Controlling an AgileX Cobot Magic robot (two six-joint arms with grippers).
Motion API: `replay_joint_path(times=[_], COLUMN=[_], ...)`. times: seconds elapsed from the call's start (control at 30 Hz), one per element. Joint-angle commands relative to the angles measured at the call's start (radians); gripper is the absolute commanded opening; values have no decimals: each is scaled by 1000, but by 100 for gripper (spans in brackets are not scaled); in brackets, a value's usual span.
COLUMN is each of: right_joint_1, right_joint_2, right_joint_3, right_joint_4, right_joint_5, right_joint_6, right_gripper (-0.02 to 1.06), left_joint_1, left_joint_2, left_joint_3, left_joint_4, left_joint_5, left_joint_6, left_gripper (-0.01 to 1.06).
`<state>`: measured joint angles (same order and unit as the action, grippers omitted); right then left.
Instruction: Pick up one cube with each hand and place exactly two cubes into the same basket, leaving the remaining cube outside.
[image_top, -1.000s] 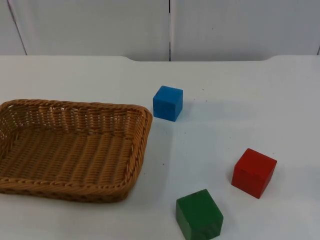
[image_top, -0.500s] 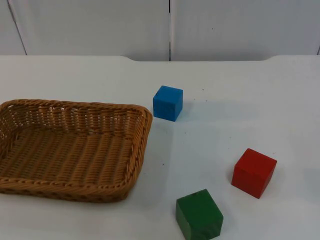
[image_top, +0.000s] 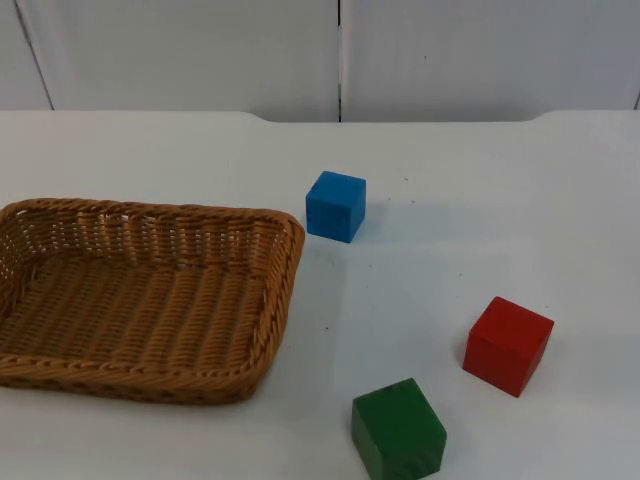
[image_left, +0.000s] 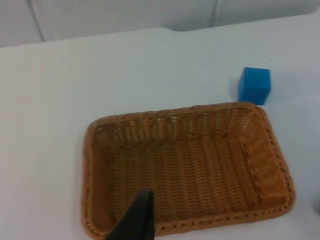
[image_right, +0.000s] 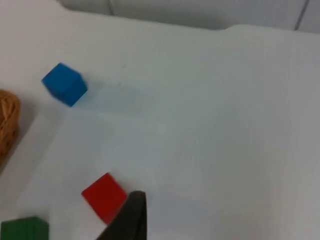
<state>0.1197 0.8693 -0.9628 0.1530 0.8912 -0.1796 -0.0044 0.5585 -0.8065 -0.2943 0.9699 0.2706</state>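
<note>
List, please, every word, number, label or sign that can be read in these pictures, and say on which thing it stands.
There are none. The blue cube, the red cube, the green cube, the basket and the table all have plain surfaces without writing.

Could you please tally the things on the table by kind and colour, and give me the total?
Blue cube: 1
Red cube: 1
Green cube: 1
Wicker basket: 1, nothing in it
Total: 4 things, all 3 cubes outside the basket on the white table
</note>
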Motion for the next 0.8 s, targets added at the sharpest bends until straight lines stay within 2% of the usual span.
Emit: replay_joint_path(times=[0.0, 0.37, 0.6, 0.77], right_joint_1=[-6, -6, -3, 81], right_joint_2=[34, 217, 286, 340], right_joint_3=[-20, -33, -33, -33], right_joint_4=[38, 146, 198, 186], right_joint_5=[23, 33, 29, -7], right_joint_6=[-38, -153, -180, -192], right_gripper=[105, 105, 105, 105], left_joint_1=[5, 5, 5, 5], left_joint_2=[31, 222, 316, 389], left_joint_3=[-5, -8, -8, -8], left_joint_4=[-71, -297, -373, -474], left_joint_5=[-14, -11, -16, -25], left_joint_6=[56, 271, 371, 473], left_gripper=[105, 105, 105, 105])
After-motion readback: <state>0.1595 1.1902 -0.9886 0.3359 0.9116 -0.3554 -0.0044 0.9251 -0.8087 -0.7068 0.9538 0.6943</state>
